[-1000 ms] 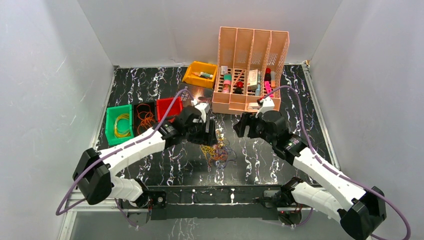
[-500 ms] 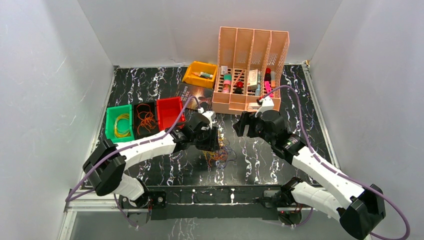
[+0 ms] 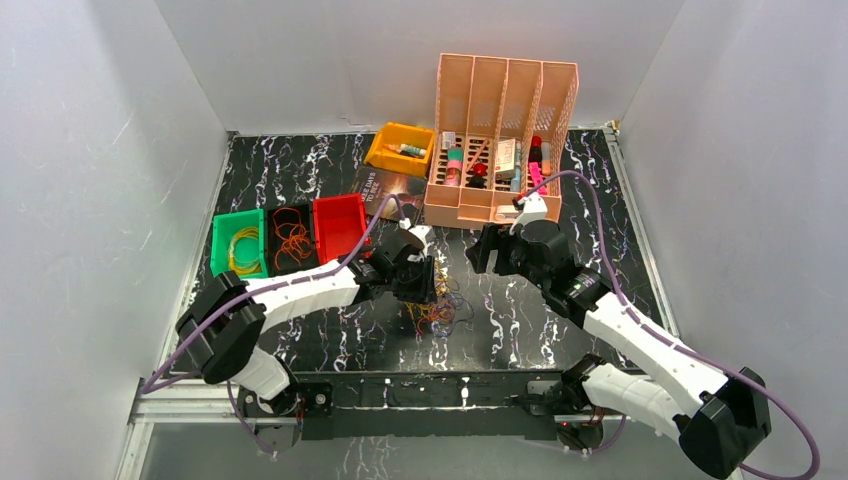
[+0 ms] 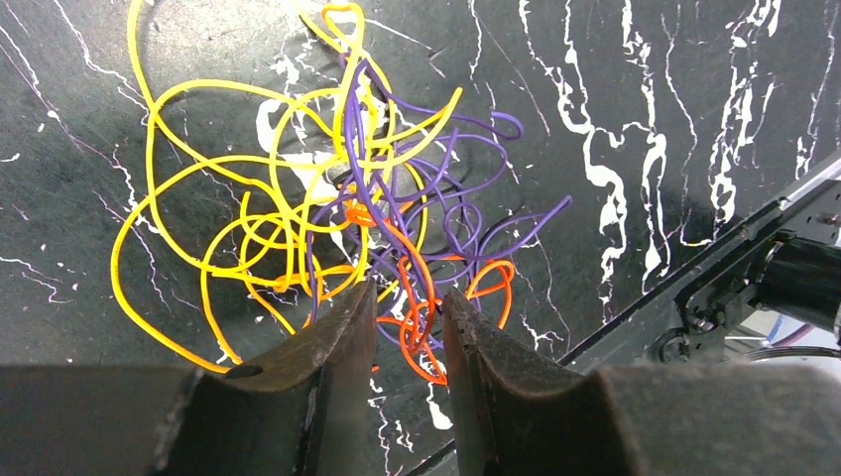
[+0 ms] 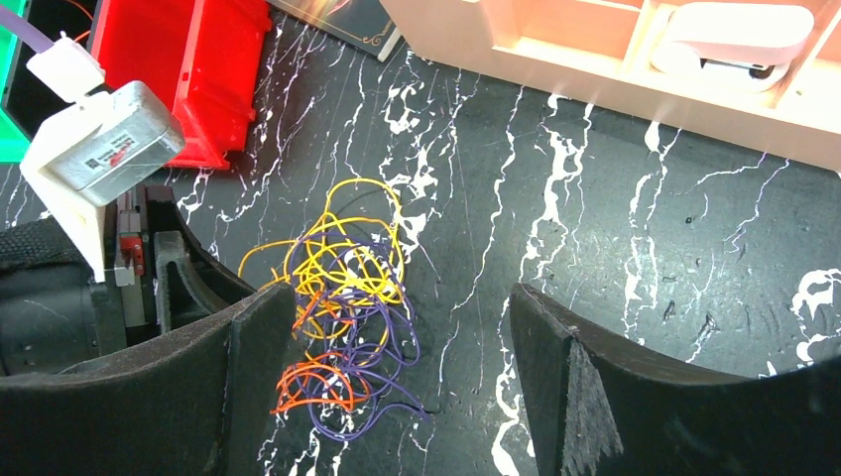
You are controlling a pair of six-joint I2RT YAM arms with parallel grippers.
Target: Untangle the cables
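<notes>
The cables (image 3: 432, 312) lie tangled on the counter (image 3: 300, 170), lower centre. The left hand (image 4: 407, 295), fingers narrowly parted, straddles orange strands. It should pinch one colour only and lift slowly. The right hand (image 5: 402, 297) hangs spread wide, right of them.

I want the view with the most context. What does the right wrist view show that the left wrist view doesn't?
Only right wrist: the red bin, the peach organizer and the left arm's camera housing. Only left wrist: the metal rail at the table's edge. Both: the cables, yellow, orange and purple, tangled on the black table.
</notes>
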